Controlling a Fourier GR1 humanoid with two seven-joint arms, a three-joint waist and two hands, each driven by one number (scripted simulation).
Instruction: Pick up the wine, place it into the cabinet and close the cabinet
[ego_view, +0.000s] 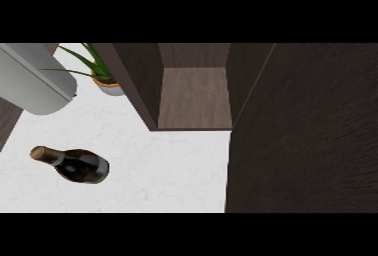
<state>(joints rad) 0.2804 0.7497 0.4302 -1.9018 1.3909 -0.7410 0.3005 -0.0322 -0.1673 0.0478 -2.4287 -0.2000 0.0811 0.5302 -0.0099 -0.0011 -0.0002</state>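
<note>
The dark glass wine bottle (76, 164) with a brown cork top stands on my white marbled counter (170, 170), at the left, well apart from the open dark wood cabinet (193, 95), whose shelf is bare. Its dark door (306, 135) fills the right side. A potted green plant (100, 75) sits beside the cabinet. Neither of my arms shows; neither hand is visible, so I cannot tell their state.
</note>
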